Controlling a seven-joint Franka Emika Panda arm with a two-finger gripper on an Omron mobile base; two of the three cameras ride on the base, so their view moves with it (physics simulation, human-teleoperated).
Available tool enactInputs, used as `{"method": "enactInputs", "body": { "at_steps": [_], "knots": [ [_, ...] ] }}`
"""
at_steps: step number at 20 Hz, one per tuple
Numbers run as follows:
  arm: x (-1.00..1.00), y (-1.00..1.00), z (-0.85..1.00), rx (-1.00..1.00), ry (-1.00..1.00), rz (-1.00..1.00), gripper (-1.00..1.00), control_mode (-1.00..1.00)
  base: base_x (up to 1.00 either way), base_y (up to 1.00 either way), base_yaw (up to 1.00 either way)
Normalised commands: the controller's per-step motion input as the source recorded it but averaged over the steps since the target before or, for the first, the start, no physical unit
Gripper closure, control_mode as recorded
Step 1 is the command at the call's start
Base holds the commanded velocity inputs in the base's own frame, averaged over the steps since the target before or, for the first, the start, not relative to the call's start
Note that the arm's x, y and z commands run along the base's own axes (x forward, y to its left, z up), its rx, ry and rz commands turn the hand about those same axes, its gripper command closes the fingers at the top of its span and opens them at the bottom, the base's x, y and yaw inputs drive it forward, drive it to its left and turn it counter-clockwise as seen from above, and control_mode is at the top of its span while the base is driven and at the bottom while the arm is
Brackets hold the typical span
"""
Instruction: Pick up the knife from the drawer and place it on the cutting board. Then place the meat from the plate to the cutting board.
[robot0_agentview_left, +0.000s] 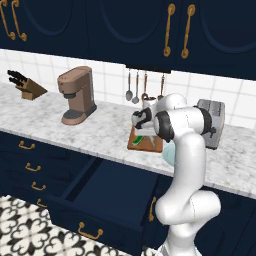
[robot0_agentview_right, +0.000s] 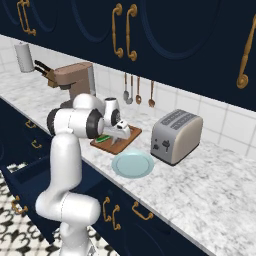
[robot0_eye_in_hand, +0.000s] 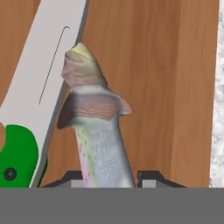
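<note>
The knife lies on the board, at the left of the hand view. The gripper has narrow jaws around the meat, right over the board. The plate is bare. Only letting go is left.

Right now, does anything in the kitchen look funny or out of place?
Yes: the drawer hangs wide open under the counter. On the cutting board, the meat lies between the gripper fingertips, right beside the knife. The plate sits bare by the toaster.
</note>
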Motion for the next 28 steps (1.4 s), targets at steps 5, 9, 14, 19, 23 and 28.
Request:
{"method": "enactInputs", "body": {
  "at_steps": [5,9,14,19,23,28],
  "knots": [
    [-0.45,0.00,0.09,0.00,0.00,0.00,-1.00,-1.00,0.00,0.00,0.00],
    [-0.67,0.00,0.31,0.00,-0.06,0.00,-1.00,-1.00,0.00,0.00,0.00],
    [-0.82,0.00,0.31,0.00,-0.13,0.00,-1.00,-1.00,0.00,0.00,0.00],
    [-0.98,0.00,0.23,0.00,-0.15,0.00,-1.00,-1.00,0.00,0.00,0.00],
    [-1.00,0.00,0.61,0.00,-0.11,0.00,-1.00,-1.00,0.00,0.00,0.00],
    [-0.93,0.03,0.84,0.00,-0.04,0.00,-1.00,-1.00,0.00,0.00,0.00]
  ]
}}
